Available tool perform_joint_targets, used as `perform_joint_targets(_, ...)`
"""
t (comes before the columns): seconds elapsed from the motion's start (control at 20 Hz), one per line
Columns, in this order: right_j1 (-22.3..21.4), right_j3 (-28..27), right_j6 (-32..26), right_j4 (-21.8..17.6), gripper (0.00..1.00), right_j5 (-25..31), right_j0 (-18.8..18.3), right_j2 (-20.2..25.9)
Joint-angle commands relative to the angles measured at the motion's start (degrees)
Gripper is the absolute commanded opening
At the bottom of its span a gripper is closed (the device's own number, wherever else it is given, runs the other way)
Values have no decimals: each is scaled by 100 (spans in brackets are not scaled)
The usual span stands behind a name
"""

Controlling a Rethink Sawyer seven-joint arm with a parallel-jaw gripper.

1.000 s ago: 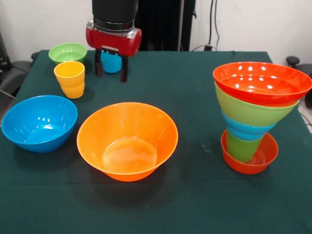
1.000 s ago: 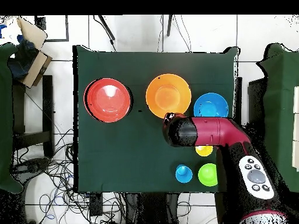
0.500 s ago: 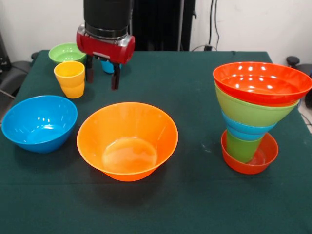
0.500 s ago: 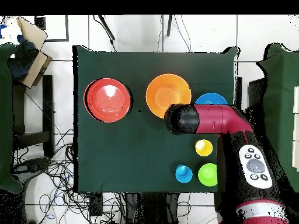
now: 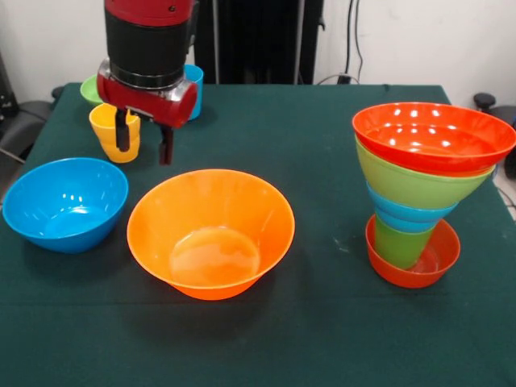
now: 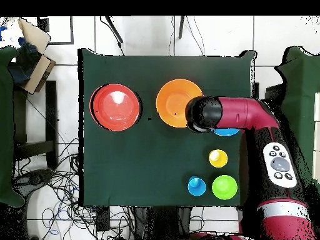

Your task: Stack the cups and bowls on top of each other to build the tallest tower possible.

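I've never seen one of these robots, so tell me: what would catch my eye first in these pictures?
Probably the tower on the front view's right: bowls widening upward from a green cup, a red bowl on top. Next, the red and black arm, its open gripper hanging empty beside the yellow cup. In front sit a large orange bowl and a blue bowl.

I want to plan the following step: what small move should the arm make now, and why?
Probably move on toward the blue bowl and lower over its rim. The open, empty tool hangs above the table between the yellow cup and the orange bowl; the tower still lacks these pieces.
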Motion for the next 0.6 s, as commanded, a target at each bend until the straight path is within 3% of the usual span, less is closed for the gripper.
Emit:
perform_joint_targets(0.05,-163,-429,-2403,-235,100,1681,-166,575)
perform_joint_targets(0.3,-128,-186,-2818,-213,100,1719,-486,870)
perform_joint_targets(0.6,489,-270,-2908,-720,100,925,-539,908)
